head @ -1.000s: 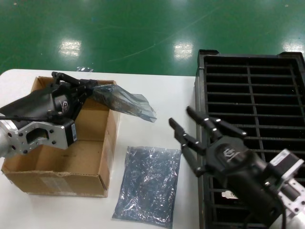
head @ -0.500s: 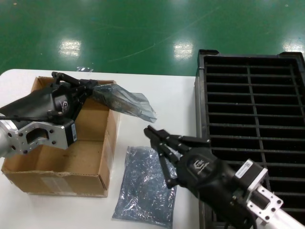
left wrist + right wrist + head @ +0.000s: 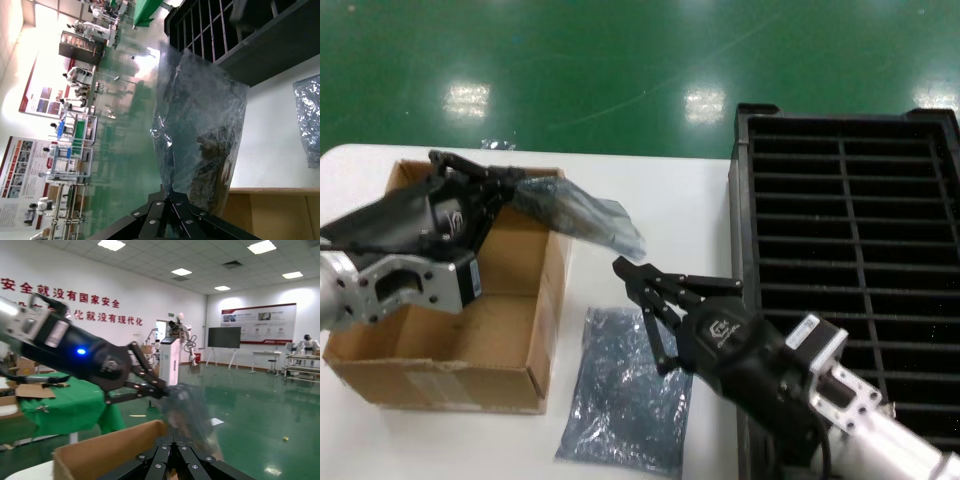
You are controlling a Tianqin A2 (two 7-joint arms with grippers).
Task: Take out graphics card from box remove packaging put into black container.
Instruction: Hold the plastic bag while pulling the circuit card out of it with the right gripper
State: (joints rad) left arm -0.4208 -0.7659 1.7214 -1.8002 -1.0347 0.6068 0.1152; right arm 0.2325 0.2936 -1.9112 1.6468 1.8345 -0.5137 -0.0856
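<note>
In the head view, the left tool (image 3: 505, 183) is hanging over the far side of the box (image 3: 510, 345), its fingers clamped together on one end of a bag (image 3: 582, 216) that is sticking out past the box's right wall above the white table (image 3: 650, 185). No graphics card is showing inside that bag. The right tool (image 3: 670, 300) is reaching in from the lower right with its fingers closed together, its tips sitting just below the free end of the held bag and gripping nothing. A second bag (image 3: 630, 385) is lying flat on the table between the box and the black tray (image 3: 850, 200), which is standing along the table's right side. In the left wrist view, the left tool's fingers (image 3: 167, 212) are meeting on the bag (image 3: 205, 125), which is hanging crinkled with no card visible through the plastic; the tray (image 3: 240, 35) and the flat bag (image 3: 307, 120) are showing beyond it. In the right wrist view, the left tool (image 3: 150, 385) is pinching the blurred bag (image 3: 187, 412) above the box rim (image 3: 105, 447), while the right tool's own fingers (image 3: 162, 460) are closed together at the lower edge.
</note>
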